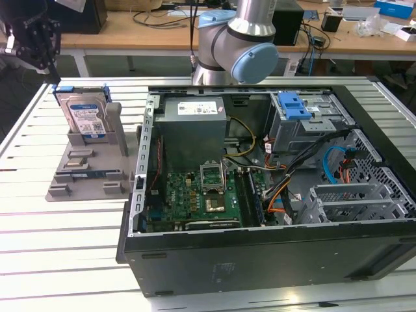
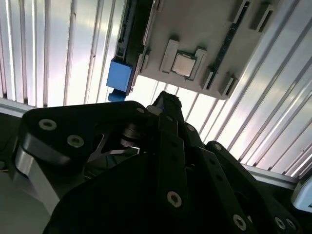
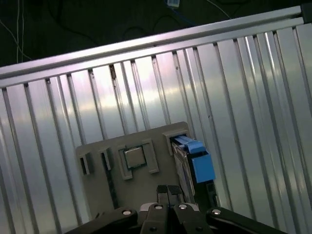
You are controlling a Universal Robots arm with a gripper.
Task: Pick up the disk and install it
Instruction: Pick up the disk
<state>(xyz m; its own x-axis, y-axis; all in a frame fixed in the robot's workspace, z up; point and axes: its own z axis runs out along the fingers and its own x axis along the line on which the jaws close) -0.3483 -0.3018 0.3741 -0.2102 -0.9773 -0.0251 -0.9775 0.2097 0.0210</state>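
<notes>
The disk [image 1: 86, 114] stands upright on its edge in a slot of a grey holder [image 1: 73, 179] at the exterior view's left, beside the open computer case. Its blue-and-white label faces the camera and a blue frame runs round its edges. My gripper [image 1: 38, 57] hangs above and beyond the disk at that view's upper left, apart from it. In the first wrist view the disk [image 3: 194, 163] shows edge-on with its blue frame uppermost, past my gripper [image 3: 167, 191], whose fingers sit together with nothing between them. The second wrist view shows the disk's blue frame [image 2: 119, 74] beyond my gripper [image 2: 165, 101].
The open computer case [image 1: 260, 253] lies on the slatted metal table [image 1: 65, 247], with a motherboard [image 1: 195, 198], a grey power-supply box [image 1: 194, 127] and a drive bay with a blue latch [image 1: 292, 104]. The grey holder also carries a small square chip [image 3: 134, 157].
</notes>
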